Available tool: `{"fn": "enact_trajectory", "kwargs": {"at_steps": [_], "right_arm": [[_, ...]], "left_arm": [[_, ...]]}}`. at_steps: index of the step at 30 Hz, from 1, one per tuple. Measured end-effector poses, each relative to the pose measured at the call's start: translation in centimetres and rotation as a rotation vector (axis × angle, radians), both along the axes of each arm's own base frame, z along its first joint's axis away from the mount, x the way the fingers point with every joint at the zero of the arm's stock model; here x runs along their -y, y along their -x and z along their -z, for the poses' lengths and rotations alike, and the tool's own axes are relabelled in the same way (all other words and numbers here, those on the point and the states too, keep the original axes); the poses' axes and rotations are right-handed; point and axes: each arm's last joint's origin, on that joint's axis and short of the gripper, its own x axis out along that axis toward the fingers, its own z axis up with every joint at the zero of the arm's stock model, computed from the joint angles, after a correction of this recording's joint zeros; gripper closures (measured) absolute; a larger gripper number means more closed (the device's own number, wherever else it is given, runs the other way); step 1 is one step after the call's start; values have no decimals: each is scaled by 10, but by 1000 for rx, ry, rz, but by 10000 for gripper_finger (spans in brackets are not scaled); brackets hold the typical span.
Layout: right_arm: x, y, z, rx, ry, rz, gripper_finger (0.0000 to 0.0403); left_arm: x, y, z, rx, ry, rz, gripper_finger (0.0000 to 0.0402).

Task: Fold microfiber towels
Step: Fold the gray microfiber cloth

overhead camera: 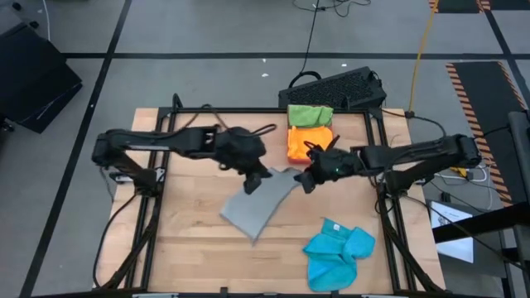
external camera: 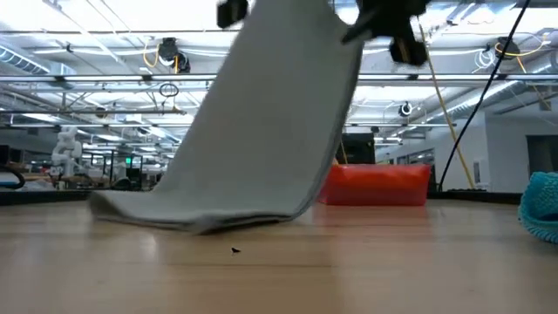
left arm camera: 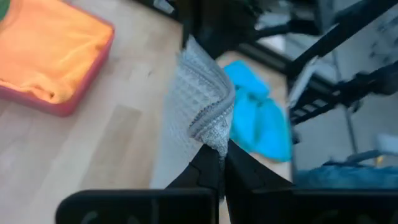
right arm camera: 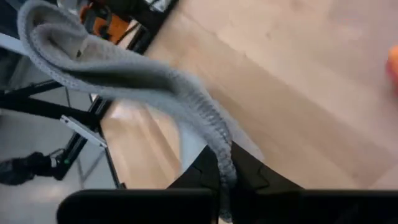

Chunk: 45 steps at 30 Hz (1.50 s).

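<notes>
We see two arms, both dark, nearly black, built of slim tube-like links w/ bulkier joint housings. Left arm [overhead camera: 166,142]: long straight forearm section, chunky rounded wrist block near its claw; thin black cable loops off the top of it. Right arm [overhead camera: 414,153]: same build, matte black, wider housing at the wrist end, small pale marks on it, too small to read. Left claw [left arm camera: 217,171]: two flat black fingers, angular, tapering to narrow tips, w/ a wide dark bar across the base. Right claw [right arm camera: 227,177]: same black fingers, faceted edges, same dark crossbar below.
</notes>
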Motion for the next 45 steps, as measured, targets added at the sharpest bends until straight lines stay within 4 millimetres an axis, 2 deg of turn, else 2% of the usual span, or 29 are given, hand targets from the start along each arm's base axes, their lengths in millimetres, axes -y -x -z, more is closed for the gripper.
{"fn": "enact_trajectory", "kwargs": {"at_steps": [3,6,9,12,15,21,24,27,30,36,41,45], "right_arm": [[1,-5,-39,50,58,-59,402],[1,-10,-69,122,39,-149,402],[-4,-16,-87,153,-34,-251,402],[-10,-23,-98,133,-82,-362,402],[-14,-28,-101,97,-95,-459,402],[-6,-32,-100,111,-145,-616,402],[-3,-34,-99,136,-93,-671,402],[4,-42,-88,156,72,-659,402],[14,-55,-64,108,174,-606,402],[35,-75,-15,73,227,-495,402],[53,-85,23,88,239,-379,402],[60,-81,51,59,241,-362,402]], "left_arm": [[19,18,-20,57,30,-1,396],[40,33,-39,143,78,31,393],[62,39,-53,252,117,73,397],[83,42,-58,315,108,70,395],[97,38,-58,359,113,4,392],[121,32,-46,323,217,-117,395],[129,26,-40,319,217,-115,396],[129,24,-26,237,111,-157,397],[118,22,-6,91,-13,-223,392],[82,22,32,-247,-235,-285,397],[58,19,58,-343,-349,-269,387],[40,19,83,-399,-399,-269,393]]}}
